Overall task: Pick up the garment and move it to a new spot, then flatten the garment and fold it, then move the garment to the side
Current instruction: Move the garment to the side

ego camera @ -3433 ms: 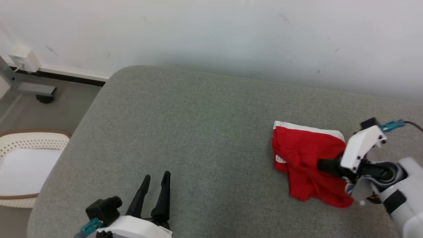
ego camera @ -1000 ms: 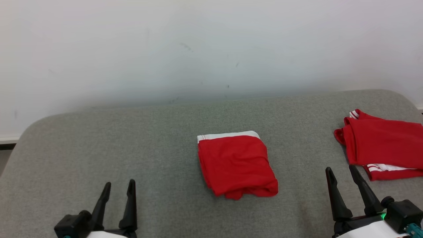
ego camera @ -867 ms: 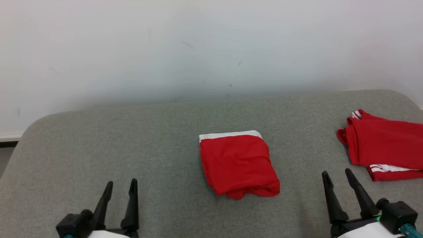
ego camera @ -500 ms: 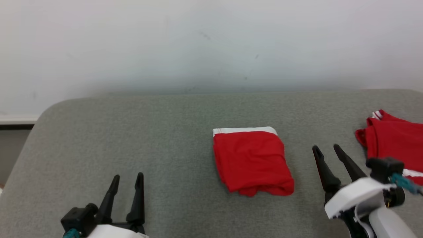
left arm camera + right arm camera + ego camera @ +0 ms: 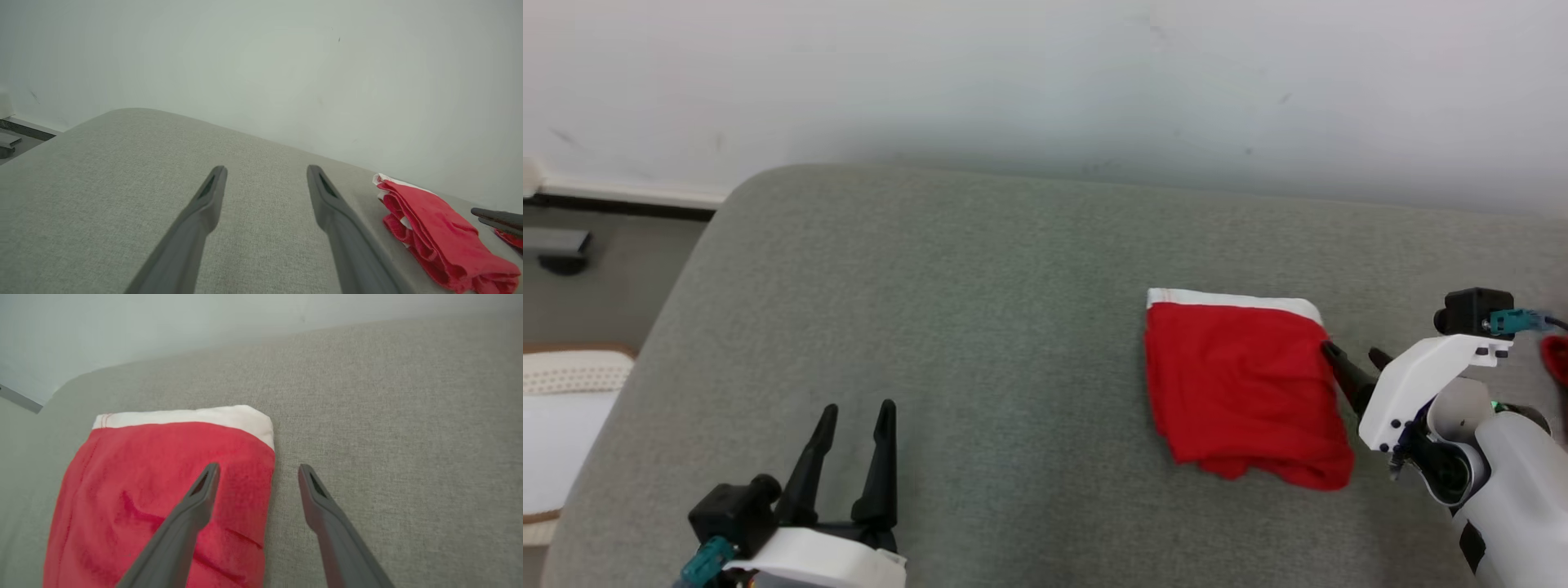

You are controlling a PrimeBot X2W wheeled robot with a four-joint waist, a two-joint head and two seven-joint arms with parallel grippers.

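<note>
Well, plenty of bare cushion [image 5: 947,327] lay left of the garment [image 5: 1241,384], which sat folded right of centre, clear of the front edge and the wall [image 5: 1013,73]. Cushion was grey woven fabric with a rounded far-left corner. Garment was a soft red rectangular stack with a white band along its far edge and a rumpled near hem. Right gripper [image 5: 1352,353] angled in low from the right, jaws apart, straddling the garment's right edge — one finger over red cloth, the other over cushion. Left gripper [image 5: 858,407] sat near the front edge, jaws apart over bare cushion.
</note>
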